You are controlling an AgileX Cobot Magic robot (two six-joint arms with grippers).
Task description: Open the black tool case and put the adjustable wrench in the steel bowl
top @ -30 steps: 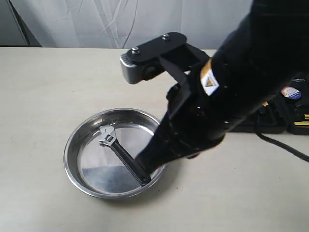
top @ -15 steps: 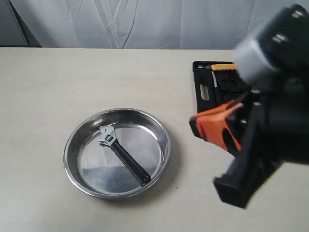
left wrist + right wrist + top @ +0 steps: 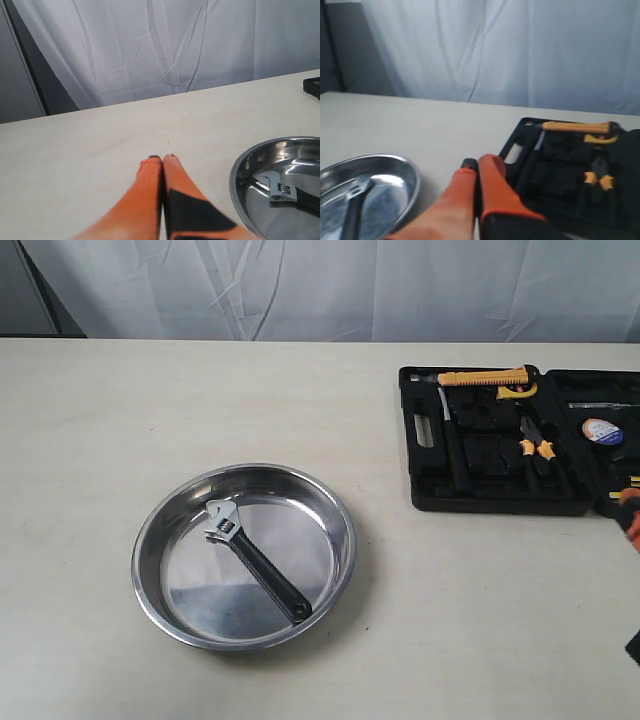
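On my exterior feed the steel bowl (image 3: pixel 142 558) sits on the pale table (image 3: pixel 150 400), left of centre, and the adjustable wrench (image 3: pixel 255 565) lies flat inside it. Its silver head points toward the bowl's far left side and its black handle runs diagonally to the near right, where the end rests close to the wall. The black tool case (image 3: pixel 428 475) lies open on the table to the right of the bowl, well apart from it, and its right part runs out of the picture. In its slots I see a long orange-handled tool (image 3: pixel 485 378) along the far edge and a pair of orange-handled pliers (image 3: pixel 540 447) nearer the middle. My left gripper (image 3: pixel 162 159) hangs above bare table beside the bowl with its orange fingers pressed together and nothing between them. My right gripper (image 3: pixel 476 162) has its fingers together as well, also empty, and it sits well above the table. On the exterior feed only an orange scrap of it shows, at the right edge. A white curtain (image 3: pixel 300 290) hangs behind the table.
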